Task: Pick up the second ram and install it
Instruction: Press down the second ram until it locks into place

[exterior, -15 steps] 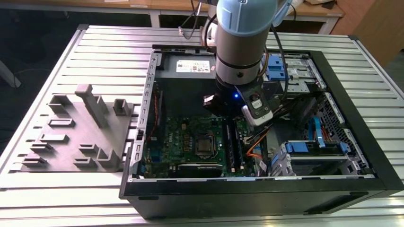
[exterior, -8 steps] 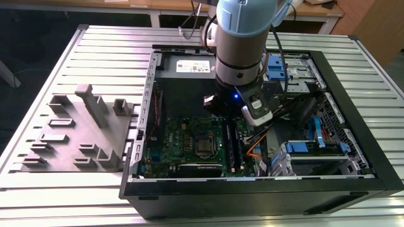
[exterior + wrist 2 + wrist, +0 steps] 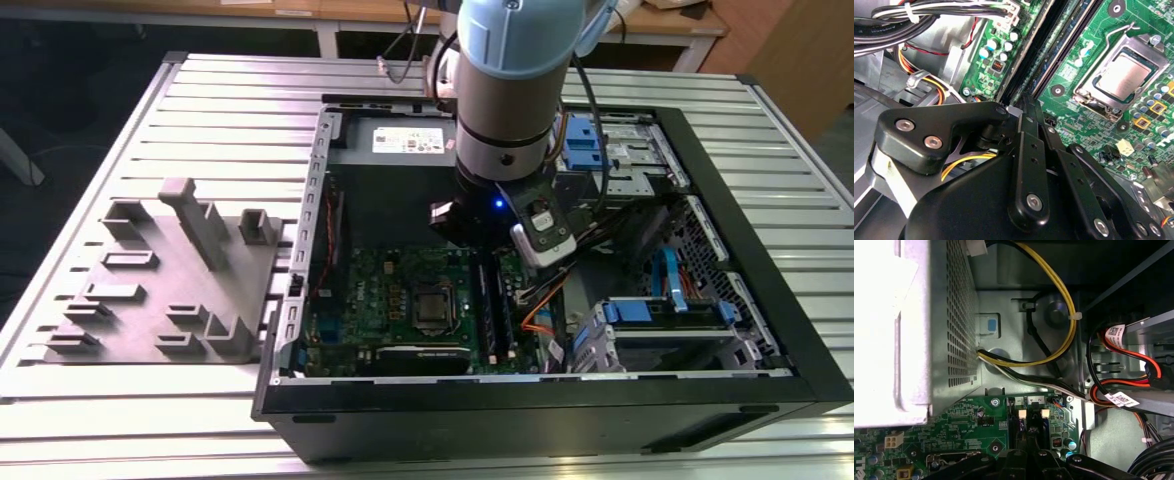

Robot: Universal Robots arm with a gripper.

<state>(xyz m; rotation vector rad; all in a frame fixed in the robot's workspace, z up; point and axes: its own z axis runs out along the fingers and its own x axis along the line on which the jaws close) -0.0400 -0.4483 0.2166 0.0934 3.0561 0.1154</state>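
The gripper (image 3: 1021, 107) reaches down inside the open computer case (image 3: 747, 385), fingers drawn narrow over the motherboard's (image 3: 387, 300) memory slots, probably pressing the second ram (image 3: 1051, 55) home at twelve o'clock.

A slatted metal table (image 3: 120, 400) carries an open computer case (image 3: 534, 410) and a grey fixture block (image 3: 160, 290).

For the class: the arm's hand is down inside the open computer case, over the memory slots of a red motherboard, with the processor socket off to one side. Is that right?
Not quite. The motherboard is green, not red, as the second wrist view shows. The rest holds: the hand is down inside the open computer case, over the memory slots, with the processor socket off to one side.
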